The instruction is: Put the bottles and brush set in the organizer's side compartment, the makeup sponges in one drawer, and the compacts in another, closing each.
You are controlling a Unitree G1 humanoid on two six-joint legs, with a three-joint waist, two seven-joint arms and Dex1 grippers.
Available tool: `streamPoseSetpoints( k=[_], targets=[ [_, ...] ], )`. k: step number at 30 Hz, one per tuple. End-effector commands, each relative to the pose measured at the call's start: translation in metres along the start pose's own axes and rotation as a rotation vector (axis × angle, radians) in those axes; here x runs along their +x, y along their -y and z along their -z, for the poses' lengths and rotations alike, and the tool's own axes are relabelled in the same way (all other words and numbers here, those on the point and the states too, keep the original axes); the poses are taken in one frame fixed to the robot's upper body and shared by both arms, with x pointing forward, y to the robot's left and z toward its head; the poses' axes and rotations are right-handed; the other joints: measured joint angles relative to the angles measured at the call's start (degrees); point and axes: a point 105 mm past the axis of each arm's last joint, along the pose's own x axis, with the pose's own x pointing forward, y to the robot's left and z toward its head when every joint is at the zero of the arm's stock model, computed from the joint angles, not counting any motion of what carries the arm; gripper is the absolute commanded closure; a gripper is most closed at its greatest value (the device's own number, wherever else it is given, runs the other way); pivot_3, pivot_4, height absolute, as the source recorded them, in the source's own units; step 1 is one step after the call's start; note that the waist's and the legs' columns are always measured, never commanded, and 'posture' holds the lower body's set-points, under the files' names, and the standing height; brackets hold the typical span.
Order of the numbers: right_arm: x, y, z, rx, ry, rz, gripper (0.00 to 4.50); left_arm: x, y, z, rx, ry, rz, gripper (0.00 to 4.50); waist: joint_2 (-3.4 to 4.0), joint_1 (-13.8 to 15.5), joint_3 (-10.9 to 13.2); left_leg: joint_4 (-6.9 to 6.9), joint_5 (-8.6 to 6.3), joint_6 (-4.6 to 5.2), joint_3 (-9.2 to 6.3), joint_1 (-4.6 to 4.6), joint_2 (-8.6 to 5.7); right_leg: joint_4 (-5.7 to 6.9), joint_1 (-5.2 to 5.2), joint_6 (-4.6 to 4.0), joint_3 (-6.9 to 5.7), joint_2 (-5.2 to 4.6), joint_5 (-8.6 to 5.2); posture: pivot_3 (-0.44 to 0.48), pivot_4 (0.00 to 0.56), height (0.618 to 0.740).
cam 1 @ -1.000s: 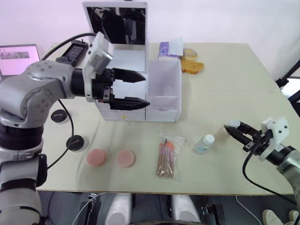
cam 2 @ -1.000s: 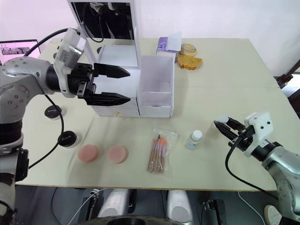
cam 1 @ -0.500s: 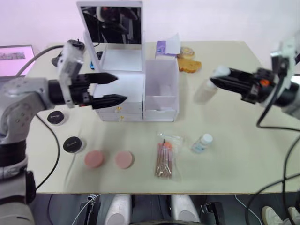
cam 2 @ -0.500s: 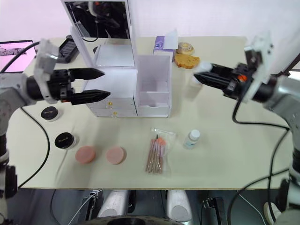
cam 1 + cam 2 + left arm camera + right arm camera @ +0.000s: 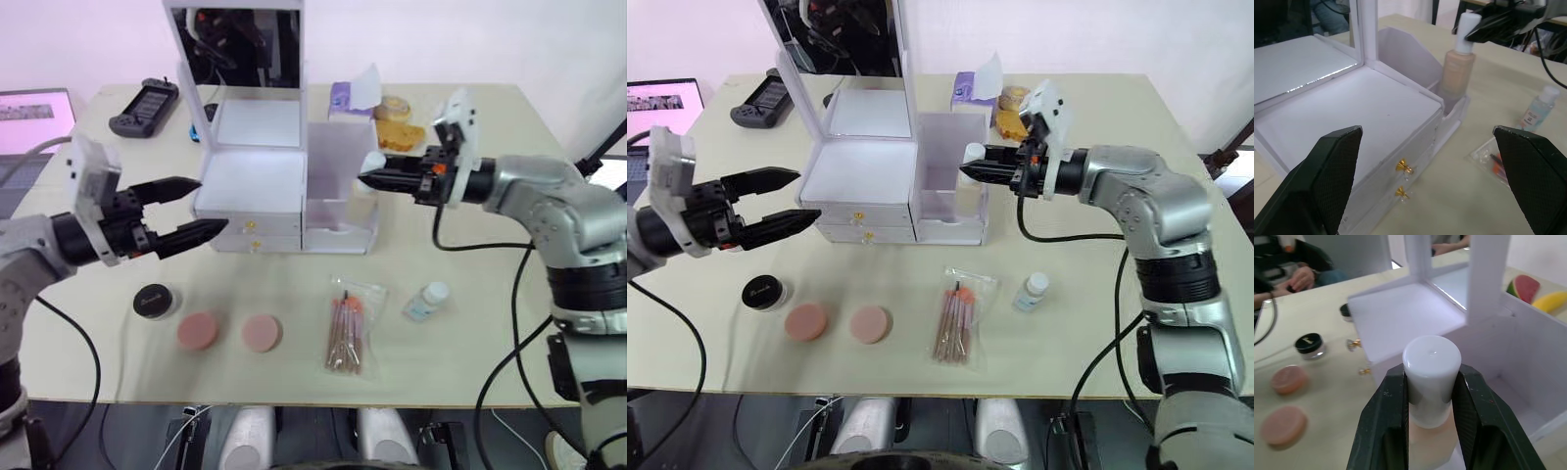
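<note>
Fingers of the right gripper (image 5: 1430, 396) pinch the white cap of the taller yellowish bottle (image 5: 1458, 68), holding it upright so it can drop into the side compartment (image 5: 338, 162) of the organizer (image 5: 265, 196), near the table's (image 5: 490, 235) far edge. Half a second ago it hung right of the bin; now its base sits inside. The left gripper (image 5: 201, 211) waits wide open and empty, farther left than before.

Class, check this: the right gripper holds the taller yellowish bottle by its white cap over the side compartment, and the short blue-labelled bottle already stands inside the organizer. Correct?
Not quite. The short blue-labelled bottle lies outside the organizer, on the table beside the brush set, as the left eye view shows. The rest holds: the right gripper grips the taller bottle by its cap over the side compartment.
</note>
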Motion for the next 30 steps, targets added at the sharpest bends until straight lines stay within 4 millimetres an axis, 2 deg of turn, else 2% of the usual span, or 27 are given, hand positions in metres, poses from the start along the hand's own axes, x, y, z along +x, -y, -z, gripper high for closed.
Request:
streamPoseSetpoints(
  k=[1, 7, 15, 22, 30],
  targets=[
    [0.0, 0.002, -0.019, -0.098, 0.041, -0.009, 3.77, -0.007, 0.004, -0.015, 0.052, 0.041, -0.013, 0.0, 0.0, 0.0, 0.0, 0.01, 0.0, 0.0, 0.0, 0.0, 0.0, 0.0, 0.0, 0.0, 0.0, 0.0, 0.0, 0.0, 0.15, 0.74],
    [0.012, 0.002, -0.005, -0.116, 0.009, -0.033, 3.77, -0.007, 0.008, -0.017, 0.049, 0.054, -0.005, 0.0, 0.0, -0.5, 0.0, 0.02, 0.0, -0.01, 0.0, 0.03, 0.0, 0.03, 0.02, -0.02, 0.0, 0.01, 0.01, 0.0, 0.15, 0.74],
    [0.021, 0.003, 0.027, -0.138, -0.046, -0.034, 3.77, -0.006, 0.011, -0.016, 0.055, 0.032, 0.01, 0.0, 0.0, -0.8, 0.0, 0.01, 0.01, -0.01, -0.01, 0.03, 0.0, 0.05, 0.0, -0.02, 0.0, 0.02, 0.01, 0.0, 0.15, 0.74],
    [0.023, 0.005, 0.036, -0.132, -0.052, -0.042, 3.77, -0.007, 0.015, -0.022, 0.059, 0.058, 0.033, 0.0, 0.0, -0.8, 0.0, 0.01, 0.01, -0.02, 0.0, 0.03, 0.0, 0.09, -0.02, -0.03, 0.0, 0.02, 0.02, 0.0, 0.15, 0.74],
    [0.026, 0.004, 0.03, -0.132, -0.036, -0.051, 3.77, -0.006, 0.016, -0.021, 0.061, 0.047, 0.036, 0.0, 0.01, -0.8, 0.0, 0.01, 0.01, -0.02, -0.01, 0.03, 0.0, 0.09, -0.02, -0.03, 0.01, 0.02, 0.02, 0.0, 0.15, 0.74]
  ],
)
